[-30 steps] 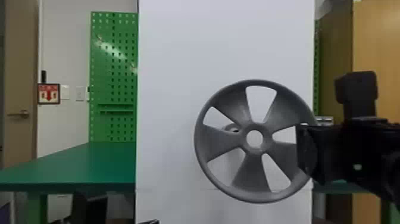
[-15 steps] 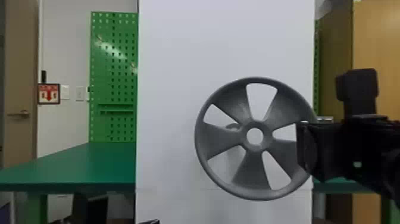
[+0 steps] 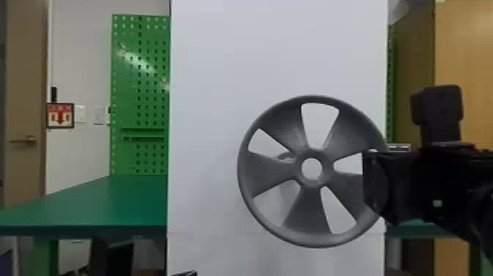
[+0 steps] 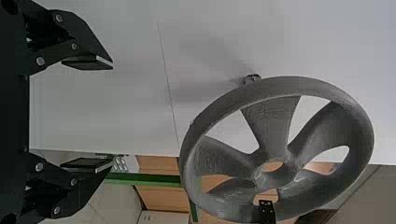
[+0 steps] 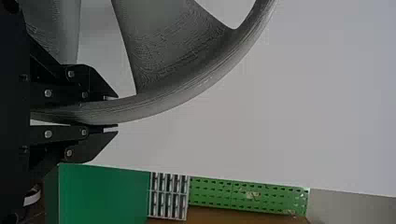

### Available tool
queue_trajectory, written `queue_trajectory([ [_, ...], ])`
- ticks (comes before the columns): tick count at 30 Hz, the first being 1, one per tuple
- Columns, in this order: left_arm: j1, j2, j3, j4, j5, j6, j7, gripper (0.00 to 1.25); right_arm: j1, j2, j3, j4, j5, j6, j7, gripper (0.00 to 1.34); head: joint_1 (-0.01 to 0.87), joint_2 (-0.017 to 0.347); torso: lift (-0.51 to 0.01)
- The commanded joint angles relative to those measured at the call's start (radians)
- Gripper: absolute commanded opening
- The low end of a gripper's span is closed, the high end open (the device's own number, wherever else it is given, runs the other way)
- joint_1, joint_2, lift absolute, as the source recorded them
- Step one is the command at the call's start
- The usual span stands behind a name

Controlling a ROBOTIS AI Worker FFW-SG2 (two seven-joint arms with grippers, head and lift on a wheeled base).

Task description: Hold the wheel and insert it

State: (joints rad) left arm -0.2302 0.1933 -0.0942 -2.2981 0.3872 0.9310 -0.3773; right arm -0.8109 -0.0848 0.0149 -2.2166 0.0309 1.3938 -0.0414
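1. Head view: the grey wheel [image 3: 306, 213] stands upright in front of the white panel [image 3: 216, 91], the right hand [image 3: 376, 183] at its rim on the robot's right. A small fitting [image 3: 285, 156] shows through one opening. The tip of the left hand [image 3: 186, 273] peeks in at the bottom edge.
2. Left wrist view: that left hand [image 4: 112, 113] is spread wide around nothing, apart from the wheel.
3. Right wrist view: there, the right hand [image 5: 116, 112] has the rim pinched between its two fingers.
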Motion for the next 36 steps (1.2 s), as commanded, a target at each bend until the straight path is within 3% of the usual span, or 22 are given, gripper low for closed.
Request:
queue_trajectory([
  [1,-0.001,0.0,-0.001,0.0,0.001,0.0,0.0,0.75,0.001,0.004,0.007,0.0,0.003,-0.007,0.0,0.2,0.0,0.006,-0.496],
  [36,-0.003,0.0,-0.005,0.003,0.004,0.0,0.0,0.75,0.004,0.025,0.062,0.025,0.02,-0.049,0.0,0.2,0.0,0.006,-0.496],
])
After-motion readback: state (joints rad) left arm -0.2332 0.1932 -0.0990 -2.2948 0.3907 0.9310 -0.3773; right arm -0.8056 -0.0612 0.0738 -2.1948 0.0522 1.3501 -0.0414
